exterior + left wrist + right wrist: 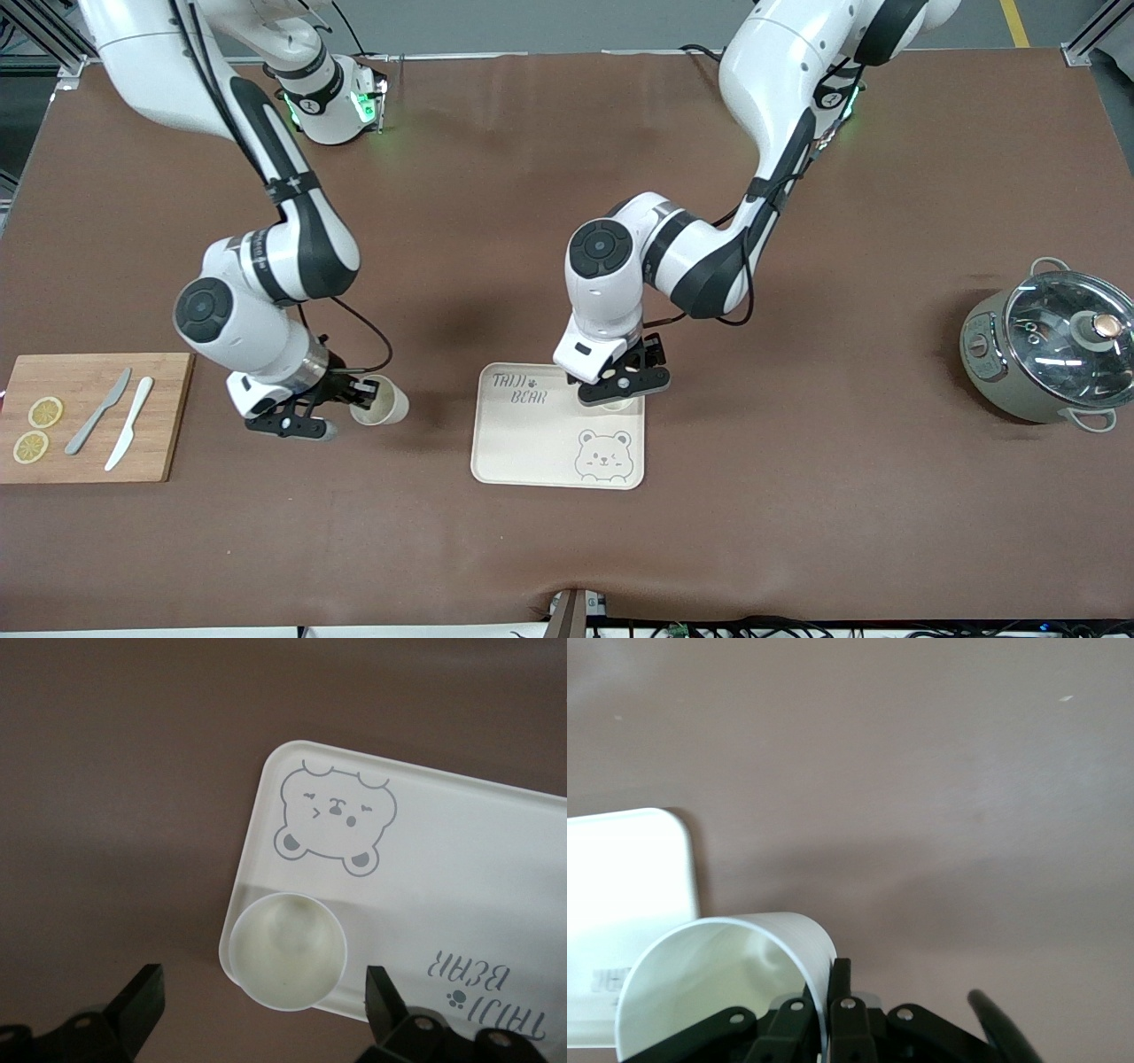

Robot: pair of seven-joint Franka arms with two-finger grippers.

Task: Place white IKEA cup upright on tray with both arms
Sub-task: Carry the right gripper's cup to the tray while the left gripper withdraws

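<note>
Two white cups are before us. One cup [283, 950] stands upright on the tray [532, 443], mouth up, in the tray's corner that is farther from the front camera and toward the left arm's end of the table. It sits near the rim there, and from the left wrist view we can tell that it has a small margin. The rest of the tray is bare apart from the lettering and the bear drawing [602, 455], so it has open room toward the front camera.

We see the left gripper [620, 390] right over this cup, its fingers [142, 997] spread wide on either side of the cup and clear of it.

The second cup [381, 400] is tipped on its side over bare table, between the wooden cutting board [164, 416] and the tray and apart from both. The right gripper [347, 403] has its fingers [840, 992] pinched together on the rim wall of this cup, one inside the mouth and one outside. We cannot tell whether the cup touches the table.

On the cutting board at the right arm's end lie two lemon slices [37, 429] and two knives [115, 424]. A pot with a glass lid [1054, 354] stands well apart at the left arm's end. Wide brown table [797, 532] lies open all round the tray.
</note>
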